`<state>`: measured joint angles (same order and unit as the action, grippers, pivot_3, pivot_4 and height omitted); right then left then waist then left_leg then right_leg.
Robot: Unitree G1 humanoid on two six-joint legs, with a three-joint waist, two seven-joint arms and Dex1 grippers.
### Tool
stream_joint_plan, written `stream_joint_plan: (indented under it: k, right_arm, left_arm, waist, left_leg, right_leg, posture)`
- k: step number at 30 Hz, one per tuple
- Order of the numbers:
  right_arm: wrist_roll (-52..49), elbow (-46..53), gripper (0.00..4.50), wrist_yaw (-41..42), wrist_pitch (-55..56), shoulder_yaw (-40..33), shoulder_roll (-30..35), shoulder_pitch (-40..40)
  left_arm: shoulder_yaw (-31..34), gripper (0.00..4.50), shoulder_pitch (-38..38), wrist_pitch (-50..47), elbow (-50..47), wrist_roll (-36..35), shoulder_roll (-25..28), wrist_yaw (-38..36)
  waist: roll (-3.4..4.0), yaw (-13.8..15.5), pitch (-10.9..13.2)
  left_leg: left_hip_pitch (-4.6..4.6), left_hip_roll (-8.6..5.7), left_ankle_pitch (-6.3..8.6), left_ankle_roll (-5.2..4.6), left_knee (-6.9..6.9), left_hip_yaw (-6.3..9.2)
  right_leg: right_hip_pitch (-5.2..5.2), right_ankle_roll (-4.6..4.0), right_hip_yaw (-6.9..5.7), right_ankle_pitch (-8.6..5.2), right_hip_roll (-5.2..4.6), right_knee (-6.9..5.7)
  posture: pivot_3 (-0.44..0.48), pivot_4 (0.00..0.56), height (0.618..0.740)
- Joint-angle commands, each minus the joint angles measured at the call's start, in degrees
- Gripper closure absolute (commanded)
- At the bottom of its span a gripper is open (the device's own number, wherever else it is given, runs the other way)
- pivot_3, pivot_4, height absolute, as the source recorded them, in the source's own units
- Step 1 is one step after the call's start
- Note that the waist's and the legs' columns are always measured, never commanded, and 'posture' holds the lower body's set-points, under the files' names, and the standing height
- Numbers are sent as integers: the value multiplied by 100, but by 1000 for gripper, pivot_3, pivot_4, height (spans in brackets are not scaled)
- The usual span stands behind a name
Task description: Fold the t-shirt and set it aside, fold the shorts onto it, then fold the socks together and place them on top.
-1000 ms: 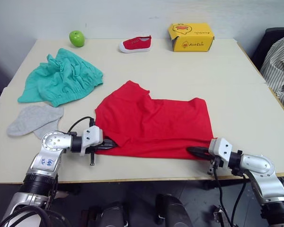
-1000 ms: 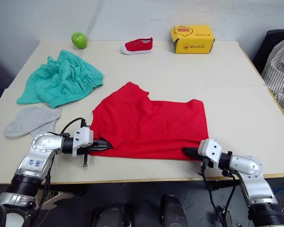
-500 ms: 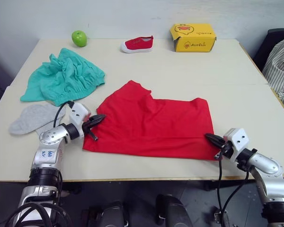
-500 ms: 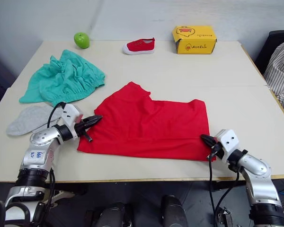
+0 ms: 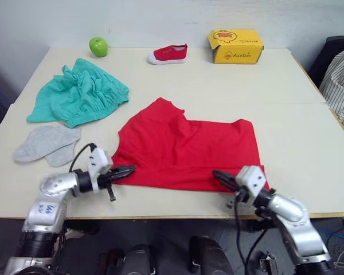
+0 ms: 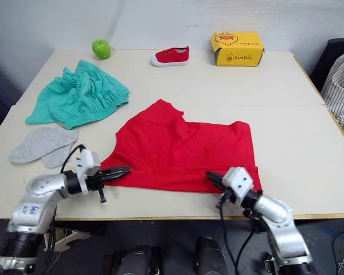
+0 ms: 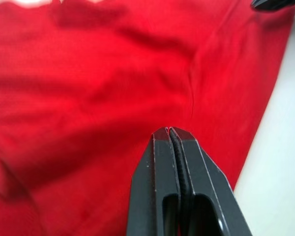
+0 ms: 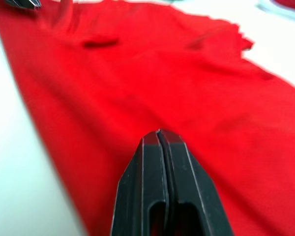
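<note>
The red t-shirt (image 5: 186,150) lies spread on the table (image 5: 298,132), folded into a rough rectangle with one sleeve pointing to the far left. My left gripper (image 5: 128,169) is shut, its tip over the shirt's near left corner; the left wrist view shows the fingers (image 7: 157,162) pressed together above red cloth, with nothing visible between them. My right gripper (image 5: 217,175) is also shut, low over the near hem right of the middle. The teal shorts (image 5: 77,94) lie crumpled at the far left. The grey socks (image 5: 49,144) lie overlapping in front of them.
A green apple (image 5: 98,46), a small red shoe (image 5: 171,54) and a yellow box (image 5: 235,46) stand along the table's far edge. Striped cloth (image 5: 341,74) hangs over a dark chair beyond the right edge.
My left gripper has moved from the shirt's left side down to its near left corner. My right gripper has slid left along the near hem. The shirt's near left corner is now hidden behind my left gripper.
</note>
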<state>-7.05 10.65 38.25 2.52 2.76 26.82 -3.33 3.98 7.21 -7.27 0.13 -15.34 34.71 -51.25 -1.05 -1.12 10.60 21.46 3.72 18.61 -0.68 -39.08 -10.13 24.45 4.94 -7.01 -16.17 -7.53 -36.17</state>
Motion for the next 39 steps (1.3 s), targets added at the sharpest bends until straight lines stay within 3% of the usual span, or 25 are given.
stream_joint_plan:
  k: [1,6,11,16,19,25,29,35,37,39]
  right_arm:
    - [230,-174,4500,-338,302,-319,81,-185]
    - [79,-618,4500,-380,680,-1146,495,-688]
    - [-438,-946,4500,-416,757,-2063,608,-1072]
    - [-1223,-639,4500,-380,594,-2641,402,-1220]
    - [-1936,-14,4500,64,150,-2769,591,-1366]
    - [-1661,550,2649,1732,209,-2359,1884,-1768]
    - [-1069,216,1272,1999,640,-1988,2190,-1533]
    - [87,-926,1272,1829,1590,-1277,2233,-550]
    - [245,-1191,1676,1819,1691,-1140,2276,-287]
    - [268,-1363,2263,1869,1762,-1042,2295,-126]
  left_arm:
    - [198,4456,-302,104,-249,288,1,539]
    - [706,4456,-776,-166,-341,185,114,1002]
    - [1106,4456,-939,-99,-272,-96,115,954]
    - [1586,4456,-896,-41,-308,-787,15,704]
    - [1822,4456,-876,-377,-575,-1220,284,381]
    - [1704,2707,-1104,505,-535,-745,1471,-947]
    - [1283,1457,-1041,1654,178,-41,1779,-1355]
    - [522,1457,-293,2330,991,873,1649,-947]
    - [303,1426,-54,2283,1087,1113,1703,-913]
    - [122,1803,72,2406,1231,1350,1735,-883]
  waist:
    - [-3,-8,-2]
    - [-3,-33,-14]
    - [-3,-32,-22]
    - [-1,-54,-22]
    - [2,-54,-21]
    - [3,-42,-20]
    - [4,-36,-20]
    - [4,-21,-20]
    - [5,-26,-20]
    - [8,-30,-22]
  left_leg:
    - [0,1,0,0,0,0]
    - [-10,4,1,-1,5,1]
    - [-25,7,13,-8,9,5]
    - [-22,10,14,-5,14,6]
    - [-21,12,15,-2,17,5]
    - [-18,8,21,-10,19,2]
    - [-15,9,32,-18,22,0]
    - [-8,7,28,-12,15,-6]
    - [-13,5,27,-12,15,-5]
    - [-16,4,24,-14,9,-6]
  right_leg:
    - [0,0,-1,0,0,1]
    - [-7,0,-2,0,-1,2]
    - [-25,0,-7,0,-2,13]
    - [-21,-1,-7,-1,-2,14]
    - [-18,-2,-2,-1,-2,13]
    - [-15,-3,-8,-2,-1,23]
    - [-13,-5,-14,-3,-2,31]
    - [-7,-3,-18,-2,-5,28]
    - [-11,-2,-18,-1,-7,24]
    - [-15,2,-15,1,-7,20]
  posture:
    - [0,150,740]
    - [0,150,740]
    - [0,150,740]
    - [0,150,740]
    - [0,150,740]
    - [0,150,740]
    - [0,150,740]
    - [0,150,740]
    - [0,150,740]
    - [0,150,740]
